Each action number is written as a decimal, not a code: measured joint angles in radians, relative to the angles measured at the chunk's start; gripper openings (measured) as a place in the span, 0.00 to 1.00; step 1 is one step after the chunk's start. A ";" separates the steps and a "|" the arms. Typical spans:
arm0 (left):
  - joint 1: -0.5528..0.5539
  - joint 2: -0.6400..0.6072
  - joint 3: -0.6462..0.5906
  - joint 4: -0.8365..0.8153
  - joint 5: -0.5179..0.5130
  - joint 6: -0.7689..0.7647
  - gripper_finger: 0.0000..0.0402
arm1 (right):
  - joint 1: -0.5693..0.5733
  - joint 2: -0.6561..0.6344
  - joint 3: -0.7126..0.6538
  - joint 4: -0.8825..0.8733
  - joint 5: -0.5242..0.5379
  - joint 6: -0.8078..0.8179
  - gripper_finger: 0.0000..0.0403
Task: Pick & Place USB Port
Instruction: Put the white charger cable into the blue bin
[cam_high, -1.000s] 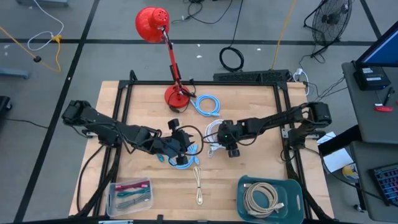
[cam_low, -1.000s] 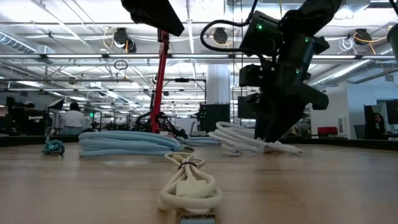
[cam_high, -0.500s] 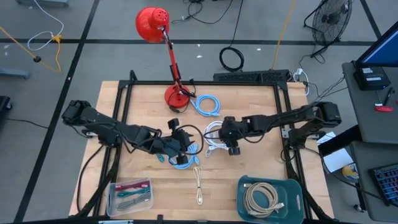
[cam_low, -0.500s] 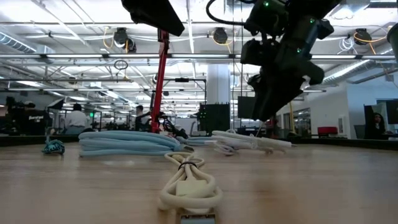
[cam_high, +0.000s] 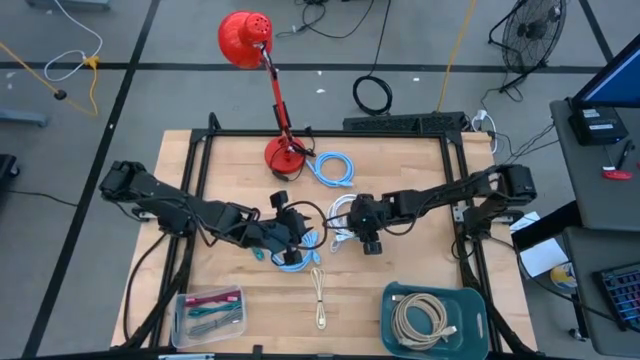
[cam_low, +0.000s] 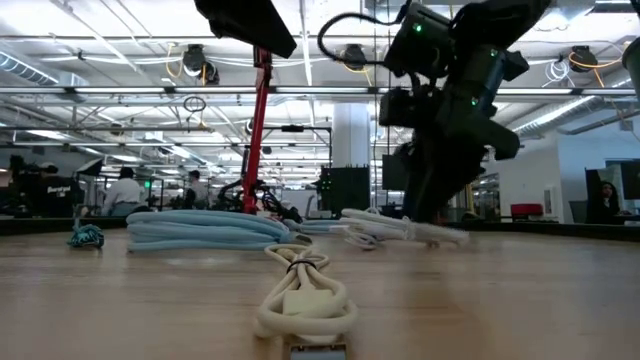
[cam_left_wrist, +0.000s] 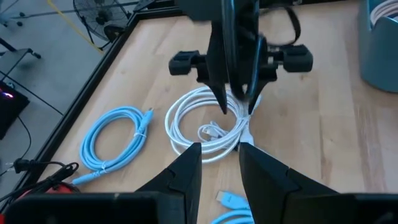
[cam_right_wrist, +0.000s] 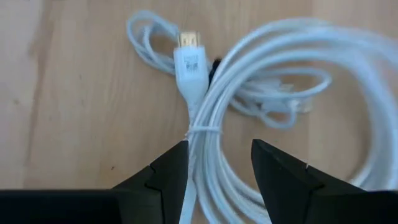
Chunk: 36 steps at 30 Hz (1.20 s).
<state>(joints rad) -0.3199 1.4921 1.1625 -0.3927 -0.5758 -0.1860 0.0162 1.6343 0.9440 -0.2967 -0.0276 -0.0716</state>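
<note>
A white USB cable coil (cam_high: 343, 214) lies flat near the table's middle, its plug (cam_right_wrist: 189, 57) bare on the wood. My right gripper (cam_high: 363, 222) points down over the coil's right side, open. In the right wrist view (cam_right_wrist: 217, 182) its fingers stand on either side of the tied strands (cam_right_wrist: 205, 134). My left gripper (cam_high: 291, 232) waits open just left of the coil, above a light blue cable (cam_high: 294, 256), and looks across at it (cam_left_wrist: 219, 167). My right gripper comes from above, pointing down, with a finger (cam_right_wrist: 166, 177) on either side of the coil's tied strands. I cannot tell whether the fingers touch the cable; the coil lies flat on the table (cam_low: 400, 228).
A second light blue coil (cam_high: 335, 168) lies by the red lamp's base (cam_high: 284, 155). A cream cable (cam_high: 318, 297) lies toward the near edge. A teal bin with a cable (cam_high: 432, 316) and a clear box (cam_high: 208, 311) stand at the near edge.
My right gripper rose clear of the white coil, then came back down over it at nearly the same spot. The coil's near strands shifted slightly and now lie still. The left arm kept still.
</note>
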 joint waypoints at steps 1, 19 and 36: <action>-0.002 0.000 0.000 0.000 0.000 0.000 0.28 | 0.001 0.012 0.000 0.000 -0.001 0.012 0.41; -0.003 0.000 0.000 0.000 0.000 0.003 0.28 | 0.035 0.105 0.002 0.048 0.052 0.042 0.37; -0.002 0.000 0.000 -0.008 0.000 0.000 0.28 | 0.044 -0.126 0.004 -0.116 0.223 0.061 0.15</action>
<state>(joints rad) -0.3222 1.4921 1.1622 -0.4007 -0.5755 -0.1858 0.0604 1.5081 0.9479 -0.4124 0.1953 -0.0107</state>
